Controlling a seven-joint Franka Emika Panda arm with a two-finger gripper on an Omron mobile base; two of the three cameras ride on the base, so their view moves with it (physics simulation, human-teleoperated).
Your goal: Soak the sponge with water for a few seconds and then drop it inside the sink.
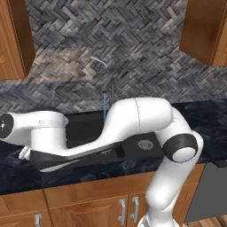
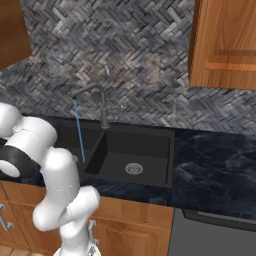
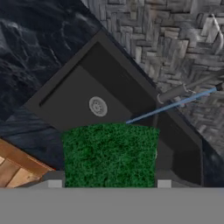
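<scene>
Nearest the hand, the gripper [image 3: 109, 183] is clamped on the sponge [image 3: 109, 153], green side up, held over the sink [image 3: 70, 100]. Just beyond its far edge the water [image 3: 175, 104] falls from the faucet [image 3: 183, 89], running past the sponge, so this isn't the soaking step yet. Next, I'd judge, comes moving the sponge into the stream for a short wait, then letting go above the basin.

The sink [image 2: 131, 159] sits in the countertop [image 2: 210, 165], below the wall cabinets. The faucet [image 2: 102, 107] stands behind it at the divider between the two basins. The water [image 2: 79, 131] falls from the spout into the left basin. In the hand view the sponge [image 3: 110, 155] sits between the gripper [image 3: 109, 183] fingers — over the sink — near the stream.
</scene>
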